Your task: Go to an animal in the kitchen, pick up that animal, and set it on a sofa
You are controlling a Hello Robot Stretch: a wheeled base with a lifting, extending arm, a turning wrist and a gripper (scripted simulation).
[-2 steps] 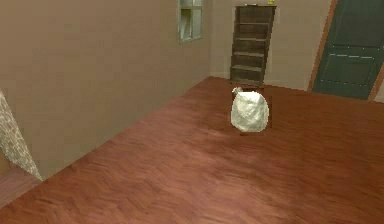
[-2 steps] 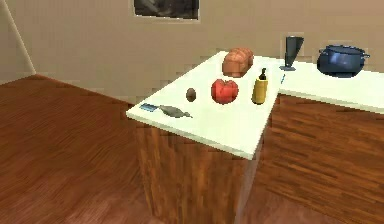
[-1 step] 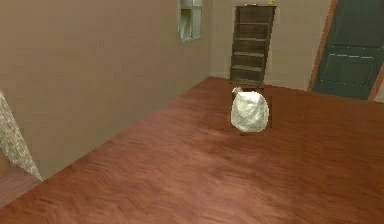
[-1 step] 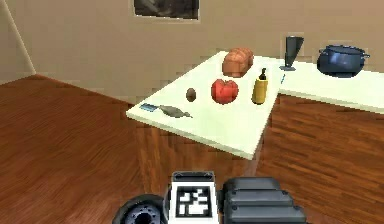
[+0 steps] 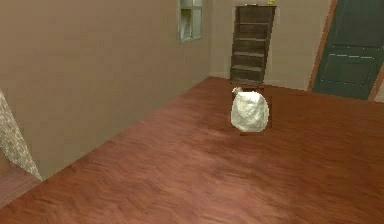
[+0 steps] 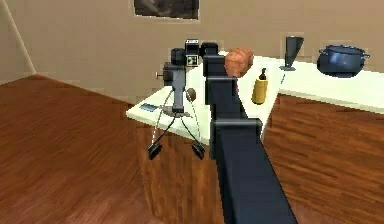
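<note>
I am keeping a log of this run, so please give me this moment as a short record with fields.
underfoot: reddish wood floor
ahead: white sack, dark shelf, green door
side: counter with white top
on counter: brown lump, yellow bottle, dark goblet, blue pot
arm end: gripper before counter's near end; whether it holds anything cannot be told

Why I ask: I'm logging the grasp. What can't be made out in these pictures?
- Arm side view: whether the gripper holds anything; the counter stands behind its far end.
- Arm side view: what the brown lump is; too small, and the arm covers its edge.
- Arm side view: the wall picture, cut off by the top edge.
- Forward view: what the pale rounded thing is; too small.
</note>
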